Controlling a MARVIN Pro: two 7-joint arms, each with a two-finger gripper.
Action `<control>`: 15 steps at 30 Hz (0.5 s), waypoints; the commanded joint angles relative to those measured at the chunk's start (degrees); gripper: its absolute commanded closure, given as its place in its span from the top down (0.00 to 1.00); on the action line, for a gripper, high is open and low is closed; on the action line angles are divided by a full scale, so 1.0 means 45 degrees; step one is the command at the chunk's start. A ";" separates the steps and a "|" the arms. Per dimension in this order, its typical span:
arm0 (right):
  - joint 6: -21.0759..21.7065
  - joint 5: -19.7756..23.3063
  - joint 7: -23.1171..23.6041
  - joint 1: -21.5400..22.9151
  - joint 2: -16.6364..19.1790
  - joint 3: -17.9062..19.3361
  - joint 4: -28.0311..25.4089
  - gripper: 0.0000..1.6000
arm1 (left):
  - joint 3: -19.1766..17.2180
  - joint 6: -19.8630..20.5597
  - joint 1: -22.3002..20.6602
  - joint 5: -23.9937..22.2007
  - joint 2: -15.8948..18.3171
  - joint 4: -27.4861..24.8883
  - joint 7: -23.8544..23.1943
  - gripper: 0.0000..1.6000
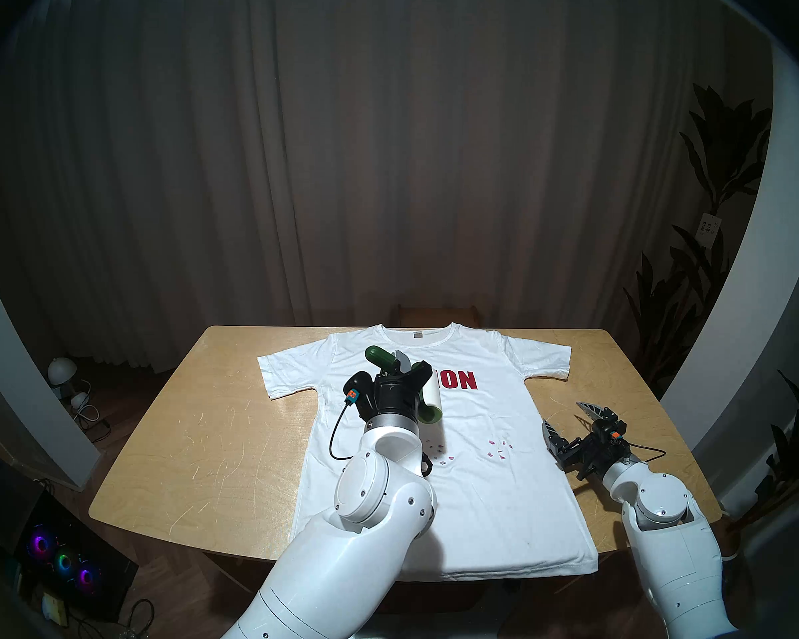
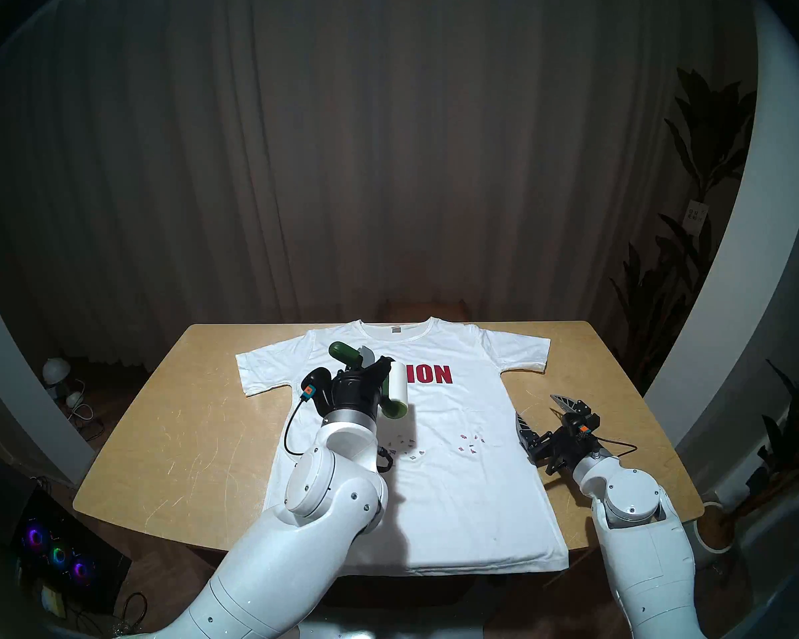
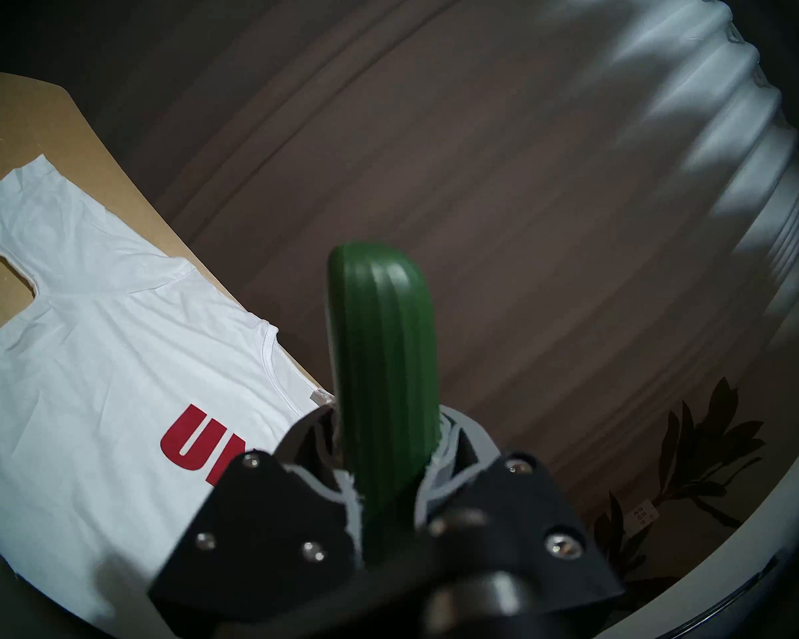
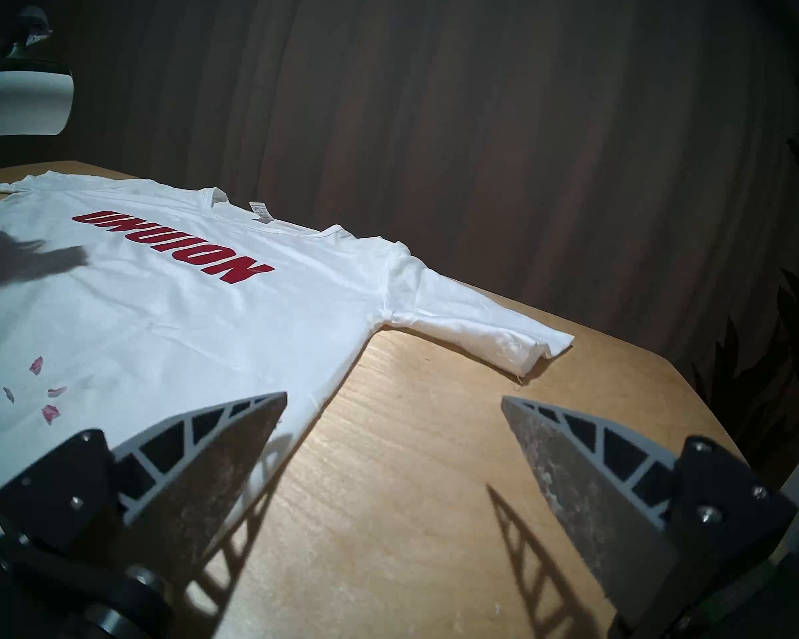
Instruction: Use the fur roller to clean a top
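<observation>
White "UNUION" top [image 1: 457, 463] flat on table, green-handled fur roller [image 1: 427, 396] held above its chest, white roll tilted

The left arm reaches forward with its wrist level, the left gripper [image 1: 400, 370] pointing ahead with jaws clamped tight, while the right arm is bent low at the side, the right gripper [image 1: 568, 419] angled slightly downward, jaws spread wide.
</observation>
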 commanded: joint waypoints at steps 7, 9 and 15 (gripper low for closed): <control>0.0069 -0.0604 -0.0695 0.0128 -0.0149 -0.0137 -0.0419 1.00 | 0.1517 -0.1562 -0.0861 -0.0334 0.0684 -0.0058 0.0100 0.00; 0.0062 -0.0664 -0.0708 0.0062 -0.0118 -0.0129 -0.0452 1.00 | 0.1675 -0.1714 -0.1009 -0.0398 0.0635 0.0188 0.0116 0.00; -0.0014 -0.0859 -0.0697 0.0048 -0.0035 -0.0126 -0.0443 1.00 | 0.2419 -0.1978 -0.1802 -0.0555 0.0371 0.1094 0.0216 0.00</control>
